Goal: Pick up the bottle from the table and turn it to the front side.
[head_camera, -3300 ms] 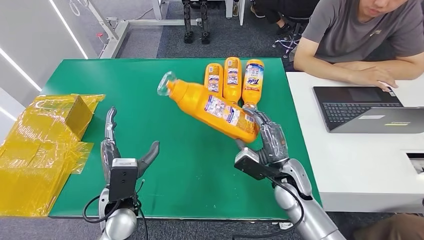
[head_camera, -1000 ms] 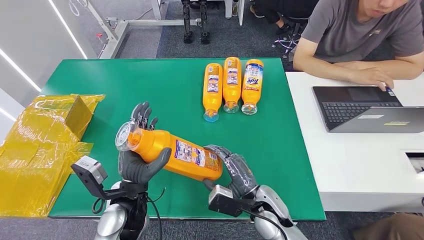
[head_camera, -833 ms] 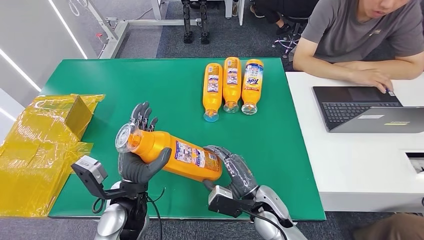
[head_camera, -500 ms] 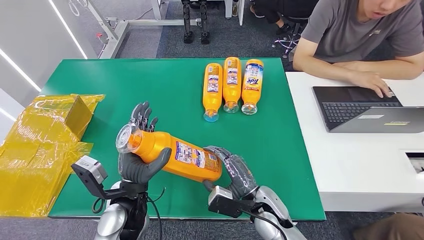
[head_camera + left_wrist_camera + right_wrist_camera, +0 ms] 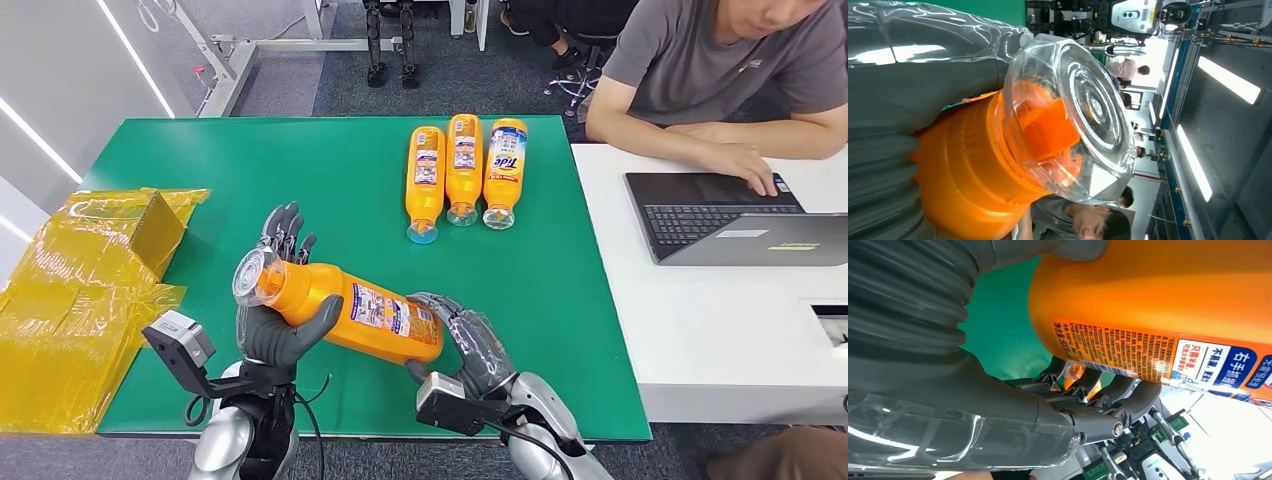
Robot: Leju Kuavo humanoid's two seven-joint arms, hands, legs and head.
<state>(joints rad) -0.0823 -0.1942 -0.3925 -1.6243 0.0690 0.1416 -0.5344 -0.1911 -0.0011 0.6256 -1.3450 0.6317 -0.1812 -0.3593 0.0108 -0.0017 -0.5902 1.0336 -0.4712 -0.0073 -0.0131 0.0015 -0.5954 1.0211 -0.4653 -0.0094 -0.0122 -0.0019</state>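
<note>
The orange Tide detergent bottle (image 5: 345,312) is held lying on its side in the air above the near edge of the green counter (image 5: 200,160), carried between both hands. The left hand (image 5: 280,325) cups the neck end from underneath, thumb wrapped over the shoulder of the bottle and the other fingers (image 5: 285,232) rising behind the clear cap (image 5: 255,275); in the left wrist view that cap (image 5: 1083,120) sits right against the plastic-wrapped edge of the palm. The right hand (image 5: 470,345) grips the base end, its fingers (image 5: 1098,390) curled round the bottom edge. Supporting both ends this way looks meant for rolling the bottle about its long axis, one hand steadying while the other regrips.

The label (image 5: 395,310) facing up is the fine-print panel, and the right wrist view shows small text (image 5: 1128,347) too, so the front probably has not come round yet, though the angle makes that hard to confirm.

Three more Tide bottles (image 5: 463,165) lie side by side at the far part of the counter, caps toward the robot. Yellow wrapped packages (image 5: 80,290) lie at the left edge. A person (image 5: 720,70) sits at a laptop (image 5: 730,215) on the adjoining white desk.
</note>
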